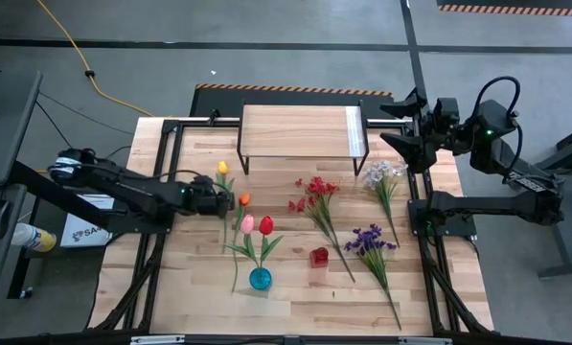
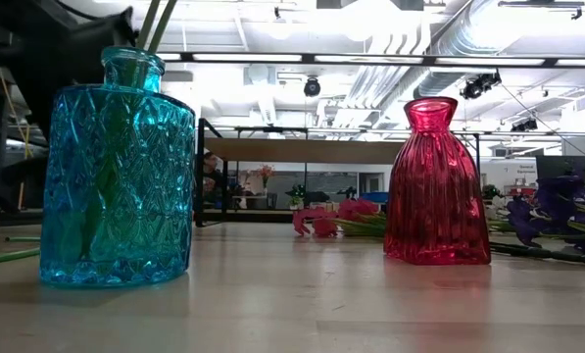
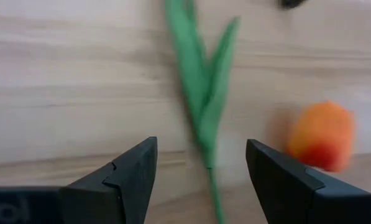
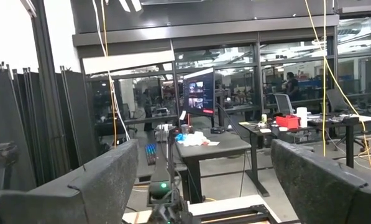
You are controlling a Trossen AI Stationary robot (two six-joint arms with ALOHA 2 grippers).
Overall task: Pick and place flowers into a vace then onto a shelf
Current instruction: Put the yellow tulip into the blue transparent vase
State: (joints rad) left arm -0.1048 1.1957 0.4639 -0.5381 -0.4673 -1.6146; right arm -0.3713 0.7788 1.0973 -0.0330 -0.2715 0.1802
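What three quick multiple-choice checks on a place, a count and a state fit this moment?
1. Where is the red ribbed glass vase?
A. on the low wooden shelf
B. on the wooden tabletop
C. held aloft

2. How many tulip heads stand above the blue faceted glass vase?
A. none
B. two
C. five

3. The left end effector is:
A. open astride a green stem
B. shut on the blue vase
C. out of view

Key: 1 B, it stands on the tabletop. 2 B, pink and red. 3 A, the stem lies between its spread fingers.

The desk [image 1: 199, 297] carries the shelf [image 1: 300, 131] at 12 o'clock, loose flowers [image 1: 316, 192] mid-desk, blue vase [image 1: 260, 279] and red vase [image 1: 319, 257] toward 6.
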